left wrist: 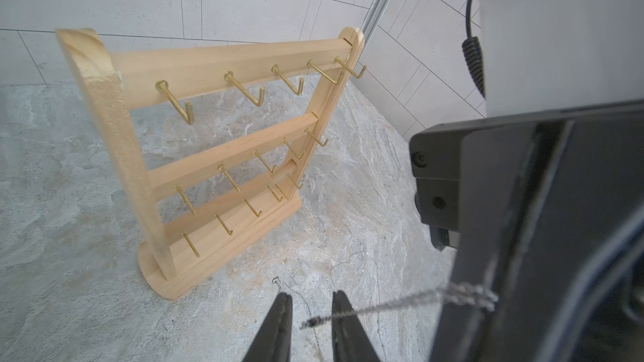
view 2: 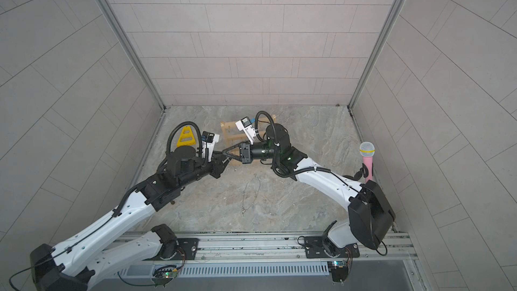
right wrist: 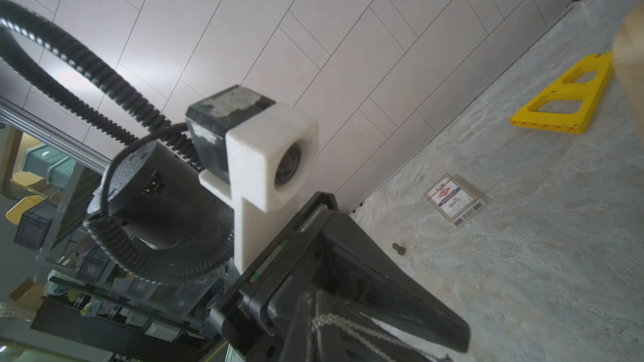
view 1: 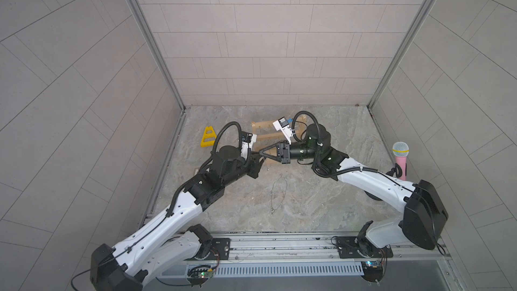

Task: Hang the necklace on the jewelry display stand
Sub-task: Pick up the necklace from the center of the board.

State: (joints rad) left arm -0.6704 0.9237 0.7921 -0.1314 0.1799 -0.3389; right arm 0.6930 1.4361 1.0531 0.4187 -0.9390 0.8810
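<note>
Taut necklace (left wrist: 400,302) strand — clearest from left wrist

Pretty bright, soft even light, only faint shadows on the tabletop (view 1: 321,200) in both top views. Tile lines on the wall (view 1: 70,107) bow toward the frame edges. Right wrist view has glare and a blurry foreground.

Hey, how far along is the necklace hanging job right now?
Done: the necklace is picked up, pinched in the shut right hand. In hand: its chain passes through the open left hand, near the jewelry display stand. Left: looping it over one of the hooks; all visible are bare.
</note>
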